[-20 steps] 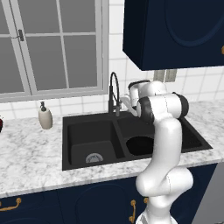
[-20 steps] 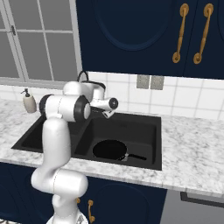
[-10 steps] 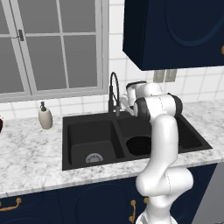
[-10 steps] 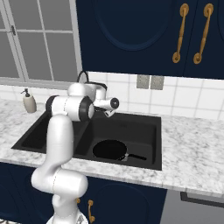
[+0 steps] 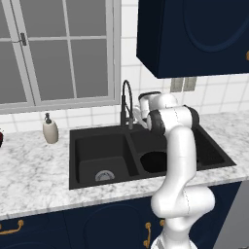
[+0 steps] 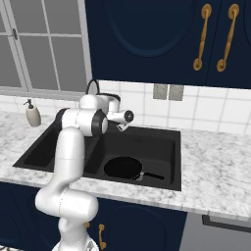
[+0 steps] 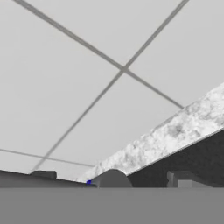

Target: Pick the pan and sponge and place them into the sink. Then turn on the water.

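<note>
Pan [image 6: 123, 167] sits flat in the right basin of the sink [image 6: 162, 149], its thin handle pointing out toward the right; from my left base camera I catch only part of it as a dark round shape [image 5: 153, 162] behind the arm's forearm. I see the left basin bare apart from its silver drain [image 5: 104, 175].

My gripper [image 5: 137, 116] is up at the back rim of the sink, just beside the black spring faucet [image 5: 126, 102], with the wrist turned toward the tiled wall. I cannot make out the fingers clearly in either base picture; going by how wide they stand, the hand is spread apart and nothing is in it. Through the hand camera I look at pale wall tiles [image 7: 87, 87], a strip of marble counter [image 7: 175, 131] and the black sink edge [image 7: 201, 153], with a grey rounded part low in the picture that I cannot identify.

On the counter to the left of the sink stands the beige soap dispenser [image 5: 50, 130], under the window [image 5: 58, 53].
</note>
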### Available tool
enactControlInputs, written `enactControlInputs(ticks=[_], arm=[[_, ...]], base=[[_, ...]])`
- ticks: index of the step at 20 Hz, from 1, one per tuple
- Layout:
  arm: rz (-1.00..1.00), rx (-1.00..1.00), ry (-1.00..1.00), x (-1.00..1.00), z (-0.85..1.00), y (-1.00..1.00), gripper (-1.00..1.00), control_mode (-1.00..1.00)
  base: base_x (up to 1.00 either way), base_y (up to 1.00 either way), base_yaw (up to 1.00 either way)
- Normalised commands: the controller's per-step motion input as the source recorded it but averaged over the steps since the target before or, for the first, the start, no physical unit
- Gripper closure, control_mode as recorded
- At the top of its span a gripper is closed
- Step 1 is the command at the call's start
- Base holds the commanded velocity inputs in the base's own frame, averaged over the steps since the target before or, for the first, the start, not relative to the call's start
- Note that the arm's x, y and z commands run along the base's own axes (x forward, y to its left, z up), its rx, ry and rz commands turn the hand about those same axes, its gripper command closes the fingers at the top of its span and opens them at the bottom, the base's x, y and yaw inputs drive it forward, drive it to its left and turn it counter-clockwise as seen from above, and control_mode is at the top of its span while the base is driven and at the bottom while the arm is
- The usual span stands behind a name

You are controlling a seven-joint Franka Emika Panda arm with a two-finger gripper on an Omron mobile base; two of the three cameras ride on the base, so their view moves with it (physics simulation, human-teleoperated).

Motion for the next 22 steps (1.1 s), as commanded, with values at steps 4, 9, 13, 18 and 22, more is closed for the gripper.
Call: enactControlInputs(ticks=[4,9,13,18,22], arm=[[0.0,0.0,0.0,0.15,-0.08,0.0,1.0,-1.0],[0.0,0.0,0.0,0.0,0.0,0.0,1.0,-1.0],[0.0,0.0,0.0,0.0,0.0,0.0,1.0,-1.0],[0.0,0.02,0.0,0.02,0.0,0.0,1.0,-1.0],[-0.05,0.19,0.0,0.11,0.0,0.0,1.0,-1.0]], base=[[0.0,0.0,0.0],[0.0,0.0,0.0],[0.0,0.0,0.0],[0.0,0.0,0.0],[0.0,0.0,0.0]])
